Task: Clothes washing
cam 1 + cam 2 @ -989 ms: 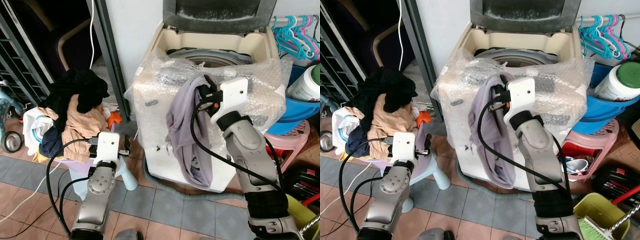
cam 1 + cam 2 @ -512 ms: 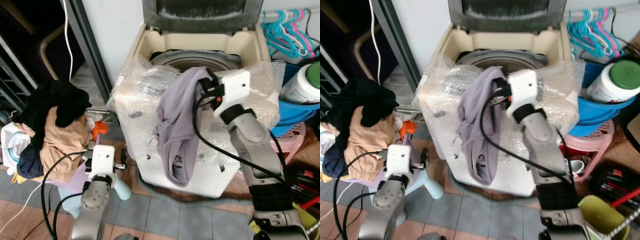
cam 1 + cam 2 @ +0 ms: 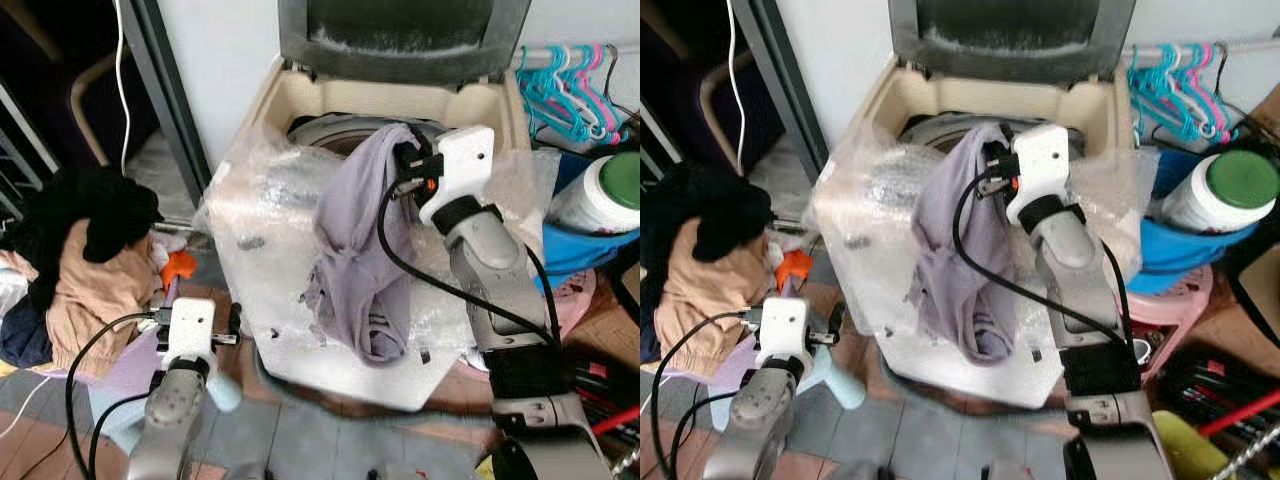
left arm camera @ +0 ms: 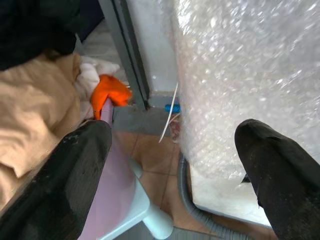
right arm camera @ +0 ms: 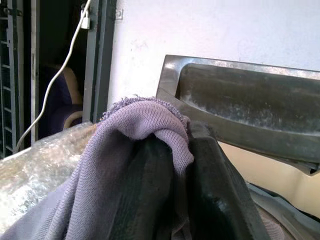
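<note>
A top-loading washing machine (image 3: 300, 100) stands with its lid (image 3: 400, 30) raised and its front wrapped in bubble wrap (image 3: 260, 250). My right gripper (image 3: 403, 172) is shut on a lilac-grey garment (image 3: 360, 260), holding it above the front rim of the drum opening (image 3: 330, 128); the cloth hangs down over the wrapped front. The right wrist view has the garment (image 5: 130, 165) draped over the black fingers. My left gripper (image 3: 195, 322) hangs low and open beside the machine, its fingers (image 4: 65, 175) spread with nothing between them.
A heap of clothes (image 3: 80, 250), black, tan and white, lies in a lilac tub on a pale blue stool at the left. A dark doorway (image 3: 70, 80) is behind it. Hangers (image 3: 565, 85), a white jar (image 3: 605, 195), a blue tub and a pink stool stand at the right.
The camera has come closer to the machine. My right gripper has carried the garment up and toward the drum opening. The left arm has stayed low.
</note>
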Motion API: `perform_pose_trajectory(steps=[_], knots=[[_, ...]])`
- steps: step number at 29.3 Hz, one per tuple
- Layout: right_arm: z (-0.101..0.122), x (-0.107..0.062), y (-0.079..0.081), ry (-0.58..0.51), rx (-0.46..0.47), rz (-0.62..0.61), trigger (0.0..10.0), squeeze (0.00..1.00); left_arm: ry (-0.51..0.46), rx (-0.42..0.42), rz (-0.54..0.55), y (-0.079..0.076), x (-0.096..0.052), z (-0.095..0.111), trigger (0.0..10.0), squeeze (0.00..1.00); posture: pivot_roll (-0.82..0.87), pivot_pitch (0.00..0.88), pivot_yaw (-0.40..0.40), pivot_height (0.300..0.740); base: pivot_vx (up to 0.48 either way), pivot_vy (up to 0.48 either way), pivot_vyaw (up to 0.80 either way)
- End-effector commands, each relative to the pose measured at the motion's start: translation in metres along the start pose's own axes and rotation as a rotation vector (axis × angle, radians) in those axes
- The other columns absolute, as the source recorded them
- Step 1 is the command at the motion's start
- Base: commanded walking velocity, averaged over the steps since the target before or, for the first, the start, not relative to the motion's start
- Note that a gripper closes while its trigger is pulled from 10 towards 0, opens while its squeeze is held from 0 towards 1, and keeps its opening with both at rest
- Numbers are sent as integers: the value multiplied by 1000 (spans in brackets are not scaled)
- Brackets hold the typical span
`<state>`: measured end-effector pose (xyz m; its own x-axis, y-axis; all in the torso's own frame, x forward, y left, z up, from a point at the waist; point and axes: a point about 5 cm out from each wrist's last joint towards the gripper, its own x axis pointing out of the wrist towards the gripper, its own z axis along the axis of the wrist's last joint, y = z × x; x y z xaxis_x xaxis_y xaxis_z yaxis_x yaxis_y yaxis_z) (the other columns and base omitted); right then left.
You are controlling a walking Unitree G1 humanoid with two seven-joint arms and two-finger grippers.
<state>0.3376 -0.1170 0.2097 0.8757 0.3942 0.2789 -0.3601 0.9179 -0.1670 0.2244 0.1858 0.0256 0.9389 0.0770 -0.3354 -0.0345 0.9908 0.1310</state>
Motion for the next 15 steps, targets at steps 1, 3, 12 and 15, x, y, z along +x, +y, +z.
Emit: perform_pose_trajectory(steps=[1,3,12,15], knots=[[15,12,0,-69,-22,10,10000,0,-9,14,1,8,0,-4,10000,0,-30,0,25,740,0,0,0],[29,29,-5,-106,-23,13,10000,0,13,29,3,11,1,-12,10000,0,-38,0,19,740,0,0,0],[122,96,-71,-205,-61,-157,10000,0,-41,79,-24,3,5,-4,10000,0,-13,0,4,740,0,0,0],[139,95,-97,-210,6,-307,10000,0,-49,79,-13,5,6,-4,10000,0,-5,0,-4,740,0,0,0]])
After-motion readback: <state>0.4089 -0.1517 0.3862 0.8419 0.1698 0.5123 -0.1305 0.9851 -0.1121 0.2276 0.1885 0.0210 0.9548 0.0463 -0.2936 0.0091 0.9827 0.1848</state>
